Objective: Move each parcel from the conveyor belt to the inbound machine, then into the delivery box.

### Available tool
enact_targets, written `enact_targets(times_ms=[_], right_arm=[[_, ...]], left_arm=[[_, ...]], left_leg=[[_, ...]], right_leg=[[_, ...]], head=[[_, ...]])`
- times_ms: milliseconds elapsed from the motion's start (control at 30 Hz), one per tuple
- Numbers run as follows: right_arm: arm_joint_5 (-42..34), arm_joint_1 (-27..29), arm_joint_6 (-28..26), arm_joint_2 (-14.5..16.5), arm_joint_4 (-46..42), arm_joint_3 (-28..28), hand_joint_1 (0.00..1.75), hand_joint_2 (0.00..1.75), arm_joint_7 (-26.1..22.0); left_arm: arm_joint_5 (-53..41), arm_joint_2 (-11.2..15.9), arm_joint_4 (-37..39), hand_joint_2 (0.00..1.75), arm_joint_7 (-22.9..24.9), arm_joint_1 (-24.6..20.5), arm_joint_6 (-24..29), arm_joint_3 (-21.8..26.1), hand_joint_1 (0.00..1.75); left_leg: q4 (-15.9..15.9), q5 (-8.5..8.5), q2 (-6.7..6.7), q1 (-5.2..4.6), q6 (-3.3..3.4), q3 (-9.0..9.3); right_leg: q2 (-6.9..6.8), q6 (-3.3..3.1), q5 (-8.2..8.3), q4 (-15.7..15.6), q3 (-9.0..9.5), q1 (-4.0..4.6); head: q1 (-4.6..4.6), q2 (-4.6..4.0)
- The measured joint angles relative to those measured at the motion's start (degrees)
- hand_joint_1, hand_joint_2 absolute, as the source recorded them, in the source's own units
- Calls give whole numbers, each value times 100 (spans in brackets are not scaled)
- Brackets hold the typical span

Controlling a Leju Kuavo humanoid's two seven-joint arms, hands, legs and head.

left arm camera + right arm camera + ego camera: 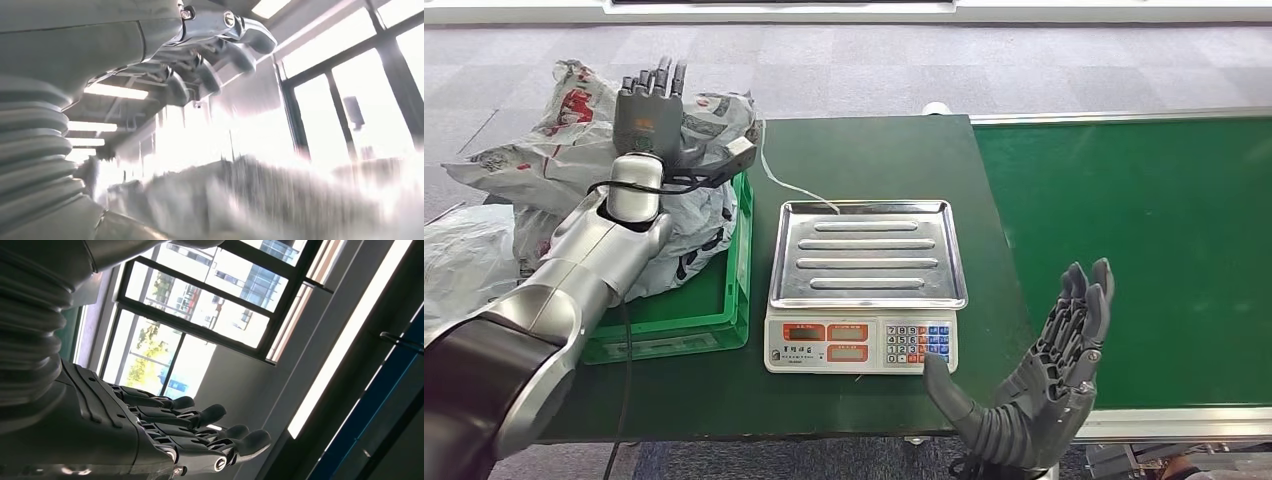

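Grey plastic-wrapped parcels [574, 150] with red and black print are heaped in and over the green delivery box [724, 300] at the left. My left hand [652, 105] hovers above that heap, fingers straight and apart, holding nothing. The inbound machine, a scale with a bare steel tray [869, 252] and a keypad [921, 343], stands in the middle of the dark table. My right hand [1044, 375] is raised palm-up at the table's near right corner, fingers spread and empty. The green conveyor belt [1144, 250] at the right carries no parcel. In the left wrist view, blurred grey parcel wrap [260, 200] lies below the fingers [210, 70].
A thin white cable [784, 180] runs from the scale toward the delivery box. The conveyor has a metal frame [1124, 117] along its far edge. Grey tiled floor lies beyond the table.
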Motion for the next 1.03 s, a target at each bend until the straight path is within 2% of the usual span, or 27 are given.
enact_targets(times_ms=[133, 300, 367, 467, 500, 533, 667, 800, 867, 1000, 1033], right_arm=[[93, 17, 0, 35, 0, -44, 0, 175, 0], [132, 31, 0, 75, 0, -108, 0, 175, 0], [144, 31, 0, 97, 0, -129, 0, 175, 0], [169, 21, 0, 142, -1, -181, 0, 175, -1], [139, 24, 0, 153, -4, -201, 0, 175, -2], [68, 37, 0, 161, -12, -218, 0, 175, -2], [-718, 210, -1, 92, -140, -237, 0, 175, -2], [-1565, 326, 112, -117, -244, -209, 0, 175, -3], [-1966, 322, 472, -209, -241, -213, 0, 175, -1], [-2770, 220, 1825, -308, -164, -365, 0, 175, 5], [-2840, 205, 1969, -315, -156, -395, 0, 175, 6]], left_arm=[[812, -71, -274, 0, -708, 178, 797, 641, 0], [1533, -211, -661, 0, -1471, 428, 1215, 1379, 0], [2312, -371, -1107, 0, -2450, 692, 1440, 1842, 0], [4539, -781, -1884, 0, -4477, 1257, 1447, 2587, 0], [5303, -916, -2164, 0, -4904, 1498, 1343, 2717, 0], [5949, -1031, -2470, 0, -5135, 1770, 1171, 2778, 0], [7864, -1334, -3676, 0, -5324, 2982, 99, 2602, 0], [8654, -1493, -4417, 0, -5418, 3771, -482, 2310, 0], [8969, -1556, -4647, 0, -5447, 3980, -827, 2225, 0], [9278, -1734, -4833, 0, -5521, 4330, -1675, 1994, 0], [9289, -1760, -4834, 0, -5533, 4367, -1754, 1961, 0]], left_leg=[[0, -1, 2, -1, 1, 1], [0, 0, 4, 0, 0, 2], [0, -1, 5, 0, 0, 4], [0, -6, -1, -5, 6, 5], [0, -10, 0, -7, 8, 6], [0, -14, 4, -9, 10, 8], [1, -31, 12, -17, 16, 11], [1, -39, 9, -17, 23, 4], [1, -44, 10, -17, 25, 4], [2, -44, 9, -18, 28, 4], [2, -44, 8, -18, 28, 4]], right_leg=[[2, 0, 0, -1, -1, -1], [3, 0, 0, -1, -2, -2], [4, 0, 0, -1, -2, -2], [-2, 5, -4, -2, 6, -5], [-1, 6, -6, -3, 7, -7], [3, 8, -7, -4, 7, -9], [10, 19, -18, -6, 6, -16], [5, 24, -24, -7, 6, -17], [6, 25, -24, -8, 6, -17], [-1, 27, -26, -10, 8, -17], [-3, 27, -26, -10, 9, -17]], head=[[-1, -1], [-1, -1], [-1, -1], [-1, 0], [-1, -1], [-1, -1], [-1, -1], [0, -2], [0, -2], [0, -1], [0, -1]])
